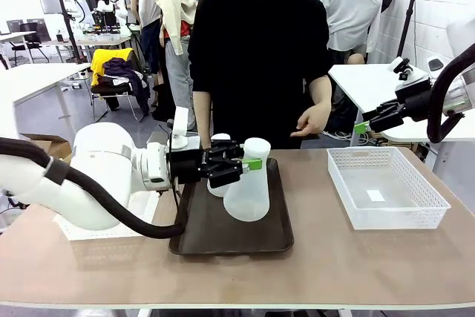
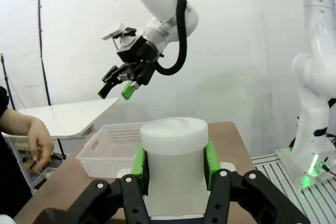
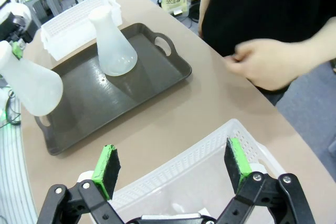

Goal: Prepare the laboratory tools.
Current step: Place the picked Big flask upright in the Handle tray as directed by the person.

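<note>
Frosted white plastic is what the left hand (image 1: 249, 163) is clamped on: its green pads (image 2: 139, 162) press both sides of the neck of one conical flask (image 1: 248, 183). In the right wrist view this held flask (image 3: 29, 83) is tilted over the near end of the dark brown tray (image 3: 152, 85), with its neck pointing towards the left arm and its wide base turned towards the tray; I cannot tell if the base touches the tray or is lifted. The second flask (image 3: 112, 45) stands upright on the far part of the tray, neck up. The right hand (image 3: 173, 169) is wide apart and empty, above the white lattice basket (image 1: 386, 187) on the desk (image 1: 334, 257). The person's hand (image 1: 313, 119) waits behind the desk. I judge the task is near its end, because one flask is about to be set down and the other already stands on the tray.
</note>
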{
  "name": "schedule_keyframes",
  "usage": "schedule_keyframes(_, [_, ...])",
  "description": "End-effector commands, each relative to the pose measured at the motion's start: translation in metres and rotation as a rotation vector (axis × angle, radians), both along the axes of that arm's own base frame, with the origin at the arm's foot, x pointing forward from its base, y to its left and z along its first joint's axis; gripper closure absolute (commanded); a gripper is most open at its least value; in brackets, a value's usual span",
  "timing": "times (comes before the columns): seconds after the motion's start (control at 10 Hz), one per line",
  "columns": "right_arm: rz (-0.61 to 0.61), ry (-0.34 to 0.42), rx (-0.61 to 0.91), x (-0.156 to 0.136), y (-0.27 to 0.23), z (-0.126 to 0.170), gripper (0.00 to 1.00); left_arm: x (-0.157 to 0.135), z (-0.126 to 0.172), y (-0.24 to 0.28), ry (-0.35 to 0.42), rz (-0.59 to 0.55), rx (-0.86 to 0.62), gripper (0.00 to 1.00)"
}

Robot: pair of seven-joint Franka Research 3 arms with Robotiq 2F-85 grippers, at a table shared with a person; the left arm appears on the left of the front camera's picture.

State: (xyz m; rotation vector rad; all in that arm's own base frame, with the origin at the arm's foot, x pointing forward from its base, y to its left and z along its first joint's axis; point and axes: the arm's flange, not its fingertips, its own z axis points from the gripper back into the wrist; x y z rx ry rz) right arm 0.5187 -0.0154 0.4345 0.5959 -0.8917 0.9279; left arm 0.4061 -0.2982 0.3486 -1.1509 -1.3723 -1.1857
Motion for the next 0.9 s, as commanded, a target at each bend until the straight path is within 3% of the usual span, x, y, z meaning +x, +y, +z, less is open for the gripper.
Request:
schedule_keyframes(0.0, [0.006,0.004,-0.006,-0.001,0.0,-0.002,0.0,0.014,-0.021,-0.001,0.007,0.013,-0.058,1.0])
schedule_keyframes(0.1, [0.006,0.004,-0.006,-0.001,0.0,-0.002,0.0,0.018,-0.038,0.0,0.055,-0.016,-0.039,1.0])
schedule_keyframes(0.5, [0.006,0.004,-0.006,-0.001,0.0,-0.002,0.0,0.03,-0.075,0.012,0.046,0.055,0.015,1.0])
schedule_keyframes(0.8, [0.006,0.004,-0.006,-0.001,0.0,-0.002,0.0,0.034,-0.083,0.015,0.055,0.095,0.047,1.0])
